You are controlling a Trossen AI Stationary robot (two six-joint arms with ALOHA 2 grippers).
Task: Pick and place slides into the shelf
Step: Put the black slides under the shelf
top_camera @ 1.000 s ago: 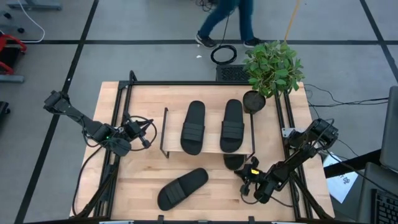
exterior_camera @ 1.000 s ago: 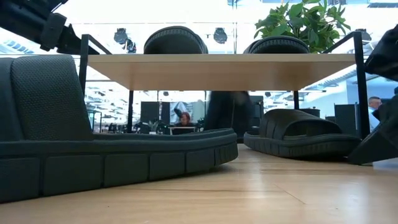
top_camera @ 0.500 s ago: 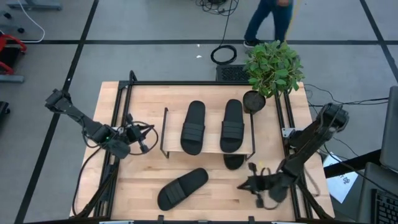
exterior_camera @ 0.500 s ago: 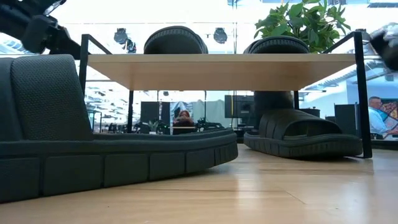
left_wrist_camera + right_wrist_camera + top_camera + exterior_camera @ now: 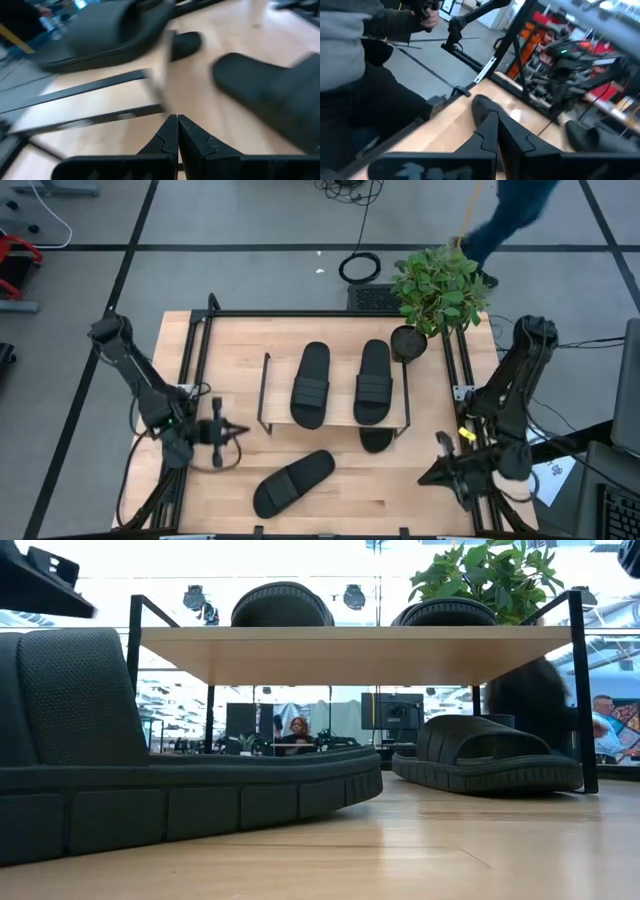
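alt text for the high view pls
Two black open-toe slide sandals lie side by side on the light wood shelf, a third lies on the tabletop in front. The left gripper and right gripper flank the shelf, holding nothing.

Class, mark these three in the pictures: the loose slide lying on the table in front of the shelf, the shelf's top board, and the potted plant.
Loose slide (image 5: 293, 482): high view, middle of its sole.
Shelf top board (image 5: 338, 417): high view, bare wood between the two slides.
Potted plant (image 5: 440, 285): high view, its leaves.
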